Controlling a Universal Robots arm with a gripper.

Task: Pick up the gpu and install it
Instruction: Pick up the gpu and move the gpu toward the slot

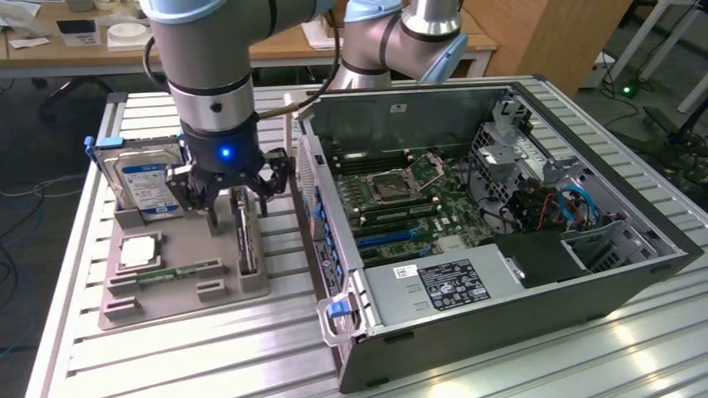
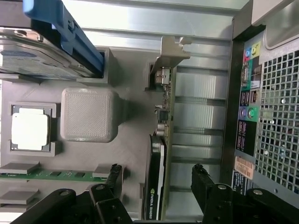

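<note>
The gpu (image 1: pixel 245 239) stands on its long edge in a slot of the grey holder tray (image 1: pixel 177 303), on the exterior view's left. In the wrist view the gpu (image 2: pixel 160 158) is a thin dark card with a pale metal bracket (image 2: pixel 171 52) at its far end. My gripper (image 1: pixel 235 207) hangs directly over the card and is open. In the wrist view the gripper (image 2: pixel 157 179) straddles the card, with one black finger on each side. Both fingers (image 2: pixel 113 176) stand apart from the card. The open computer case (image 1: pixel 619 249) lies to the exterior view's right, its motherboard (image 1: pixel 404 199) exposed.
On the same tray (image 2: pixel 131 93) stand a blue-labelled hard drive (image 1: pixel 144 178), a square processor chip (image 1: pixel 138 249) and a green memory stick (image 1: pixel 177 272). The case's rear panel (image 2: pixel 261 102) rises close beside the tray. A second arm's base (image 1: pixel 387 41) stands behind the case.
</note>
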